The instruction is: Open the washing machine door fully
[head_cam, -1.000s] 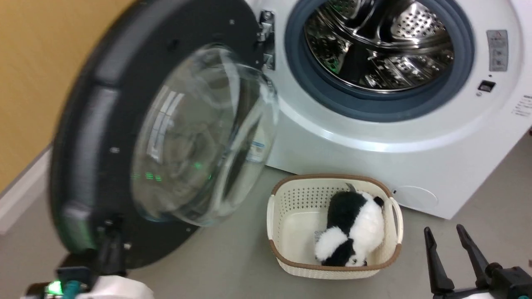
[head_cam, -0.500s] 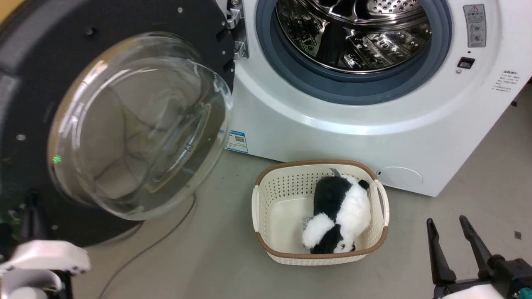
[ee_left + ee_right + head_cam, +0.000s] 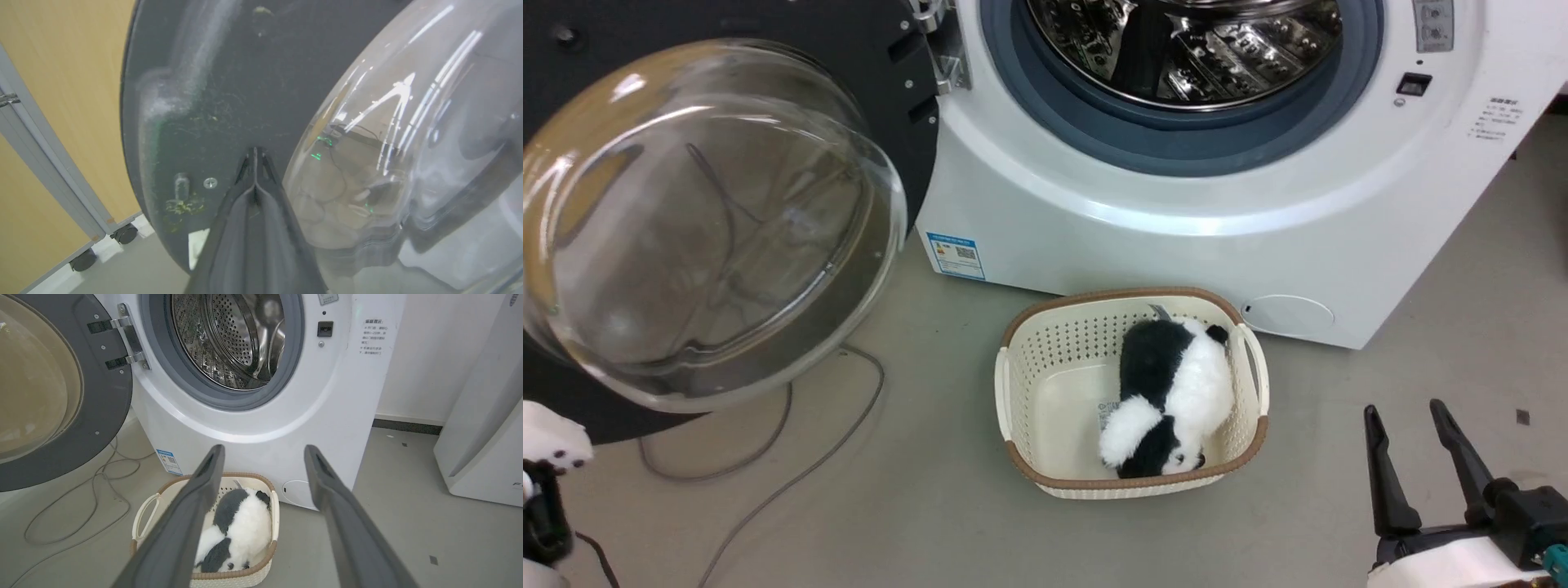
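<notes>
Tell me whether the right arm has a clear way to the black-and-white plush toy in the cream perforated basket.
Probably yes. The right gripper is open and empty, and the black-and-white plush toy lies uncovered in the open-topped cream perforated basket; only bare floor separates them.

Drum opening (image 3: 1176, 57) unobstructed; washing machine door (image 3: 703, 220) stands wide at its left. Laundry basket (image 3: 1045, 483) holding a plush panda (image 3: 1168, 392) blocks the floor (image 3: 1339, 408) just before the washing machine (image 3: 1176, 245); cables (image 3: 805, 472) trail under the door.

washing machine (image 3: 1143, 237), blue label (image 3: 953, 255) illegible
</notes>
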Motion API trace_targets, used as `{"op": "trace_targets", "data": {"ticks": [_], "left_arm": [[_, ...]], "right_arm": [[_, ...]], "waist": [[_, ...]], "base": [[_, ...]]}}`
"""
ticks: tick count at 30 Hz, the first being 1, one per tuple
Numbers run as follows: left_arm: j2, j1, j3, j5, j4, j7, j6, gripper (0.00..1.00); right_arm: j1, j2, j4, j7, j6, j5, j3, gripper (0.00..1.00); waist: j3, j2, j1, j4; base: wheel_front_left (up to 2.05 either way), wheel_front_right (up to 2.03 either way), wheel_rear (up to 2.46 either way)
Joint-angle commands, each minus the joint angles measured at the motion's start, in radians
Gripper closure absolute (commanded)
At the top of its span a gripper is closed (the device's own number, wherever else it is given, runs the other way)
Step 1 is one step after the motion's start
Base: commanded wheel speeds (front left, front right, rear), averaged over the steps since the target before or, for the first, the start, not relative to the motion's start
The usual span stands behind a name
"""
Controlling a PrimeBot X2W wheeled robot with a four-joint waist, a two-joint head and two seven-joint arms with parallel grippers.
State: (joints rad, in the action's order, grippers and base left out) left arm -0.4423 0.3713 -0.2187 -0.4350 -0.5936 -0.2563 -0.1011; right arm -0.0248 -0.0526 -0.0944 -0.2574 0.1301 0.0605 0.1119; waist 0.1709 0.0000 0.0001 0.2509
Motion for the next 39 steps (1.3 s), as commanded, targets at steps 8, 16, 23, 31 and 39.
{"op": "trace_targets", "data": {"ticks": [8,16,23,31,39], "left_arm": [[-0.034,0.105,-0.026,0.014,-0.119,-0.005,0.037,1.0],[-0.007,0.041,-0.063,0.094,-0.038,-0.005,0.056,1.0],[0.05,-0.08,-0.06,0.173,0.126,-0.005,0.064,1.0],[0.15,-0.212,0.018,0.242,0.331,-0.005,0.108,1.0],[0.263,-0.294,0.101,0.252,0.461,-0.005,0.137,0.0]], "right_arm": [[0.027,0.002,-0.001,-0.004,0.001,-0.014,0.002,0.0],[0.002,0.002,-0.007,-0.004,0.001,0.007,0.01,0.0],[-0.025,0.002,-0.003,-0.004,0.001,0.021,0.021,0.0],[-0.052,0.002,0.014,-0.004,0.001,0.028,0.027,0.0],[-0.069,0.002,0.019,-0.004,0.001,0.032,0.025,0.0]], "waist": [[0.012,0.0,-0.0001,-0.021],[-0.045,0.0,-0.0001,-0.021],[-0.111,0.0,-0.0001,-0.02],[-0.164,0.0,-0.0001,-0.031],[-0.184,0.0,-0.0001,-0.061]], "base": [[0.0,0.0,0.0],[0.0,0.0,0.0],[0.0,0.0,0.0],[0.0,0.0,0.0],[0.0,0.0,0.0]]}}
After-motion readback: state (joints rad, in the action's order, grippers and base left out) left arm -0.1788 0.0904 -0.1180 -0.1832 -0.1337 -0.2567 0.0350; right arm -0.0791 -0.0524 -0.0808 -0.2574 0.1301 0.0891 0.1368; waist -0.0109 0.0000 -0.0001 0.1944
